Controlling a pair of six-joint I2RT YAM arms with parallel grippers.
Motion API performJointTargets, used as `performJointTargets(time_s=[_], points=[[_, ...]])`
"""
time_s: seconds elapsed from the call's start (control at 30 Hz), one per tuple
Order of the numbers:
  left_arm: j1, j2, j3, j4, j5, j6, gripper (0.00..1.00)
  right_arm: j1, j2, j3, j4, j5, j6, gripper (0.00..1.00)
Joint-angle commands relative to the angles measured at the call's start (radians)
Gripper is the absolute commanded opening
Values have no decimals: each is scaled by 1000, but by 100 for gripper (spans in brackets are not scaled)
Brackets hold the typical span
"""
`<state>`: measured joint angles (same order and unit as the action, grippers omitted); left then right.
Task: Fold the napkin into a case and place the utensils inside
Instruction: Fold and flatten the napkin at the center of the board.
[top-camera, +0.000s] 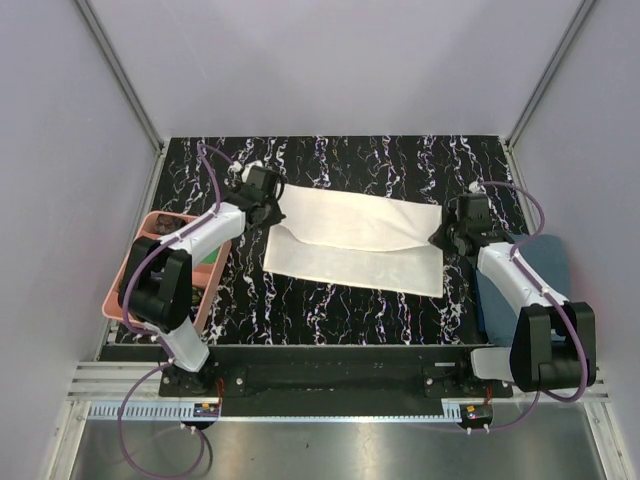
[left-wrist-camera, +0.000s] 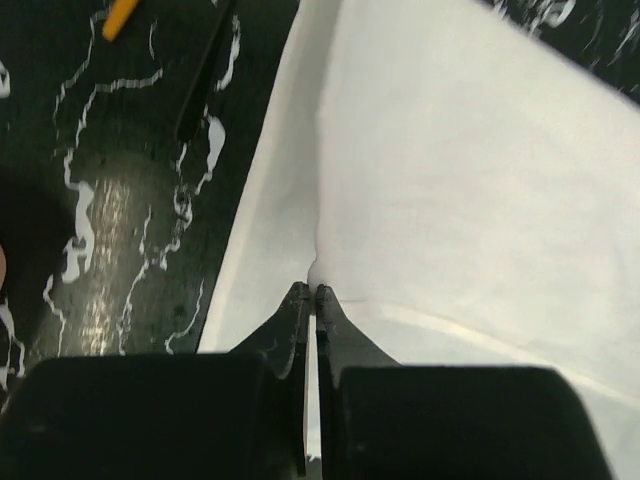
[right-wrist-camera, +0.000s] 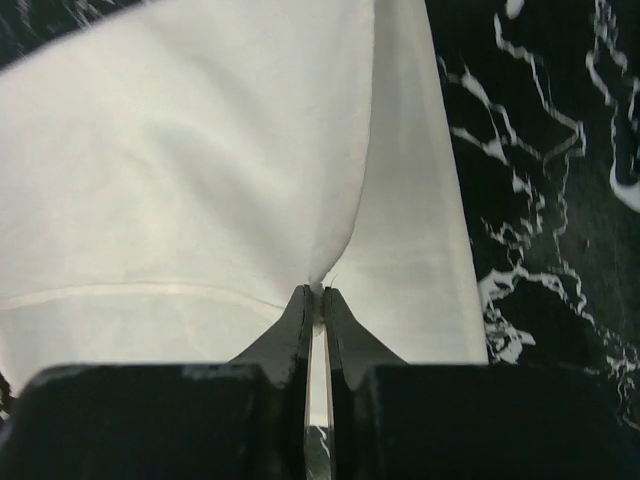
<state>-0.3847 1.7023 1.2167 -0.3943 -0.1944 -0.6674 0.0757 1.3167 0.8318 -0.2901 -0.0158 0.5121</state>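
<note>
We note a pink tray (top-camera: 124, 272) at the desk's (top-camera: 330, 310) left edge. An orange-handled stick (left-wrist-camera: 119, 17) and a black utensil handle (left-wrist-camera: 203, 72) lie on the desk, upper left of the left wrist view, apart from the cloth. The left fingers (left-wrist-camera: 303, 300) are clenched on the cream napkin's (top-camera: 350, 240) left end. The napkin lies mid-frame, its upper layer partly folded over. The right fingers (right-wrist-camera: 303, 300) grasp its right end. A blue-grey towel (top-camera: 548, 258) lies far right.
</note>
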Motion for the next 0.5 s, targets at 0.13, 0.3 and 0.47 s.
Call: performJointTargets(time_s=[0.13,0.3,0.47], points=[[-8,-107,-124,-46,-132,-8,0,-4,-94,-108,-43,5,23,0],[-10,-148,-172,-55,-172,6,0,-4,-125,-120,-87,11,17,0],[-10,-199,-198,-61,-172,18,0,-4,-168,-135,-145,96,-1,0]])
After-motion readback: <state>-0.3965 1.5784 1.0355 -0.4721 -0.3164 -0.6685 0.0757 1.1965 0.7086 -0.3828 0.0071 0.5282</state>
